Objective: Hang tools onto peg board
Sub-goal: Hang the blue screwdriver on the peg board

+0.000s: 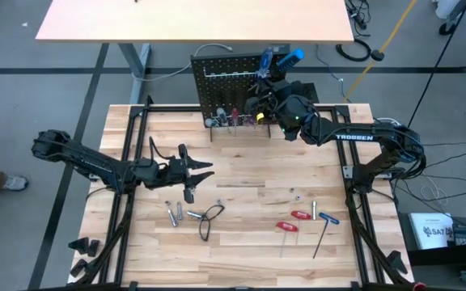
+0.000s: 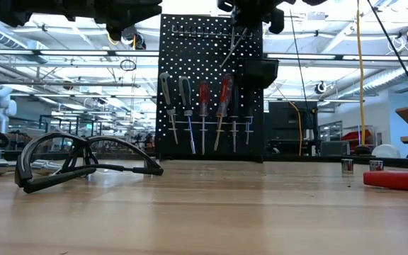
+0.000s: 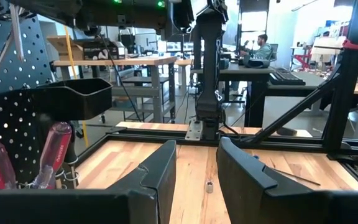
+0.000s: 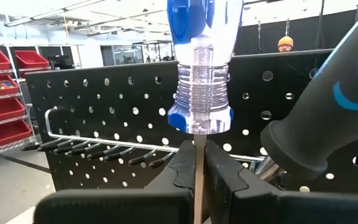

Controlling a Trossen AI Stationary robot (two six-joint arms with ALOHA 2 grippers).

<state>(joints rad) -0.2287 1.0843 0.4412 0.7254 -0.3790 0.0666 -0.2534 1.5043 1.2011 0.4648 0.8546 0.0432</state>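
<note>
The black peg board stands upright at the table's far edge, with a small black bin. Several screwdrivers with clear handles and red handles hang on it. My right gripper is high in front of the board, shut on a screwdriver with a blue and clear handle. My left gripper is open and empty above mid-table; its fingers also show in the left wrist view. A pair of black-framed glasses lies on the table. My right gripper pinches the screwdriver's thin shaft between its two fingers, just below the handle. The fingers come about level from the table's near side, pointing at the board. The screwdriver stands roughly upright, handle up, clear of the table; its shaft slants down before the board.
A second handle, dark with blue marks, sits close beside my right gripper. Silver bits, two red-handled tools and a blue-handled hex key lie on the near part of the table. A row of bare hooks runs along the board.
</note>
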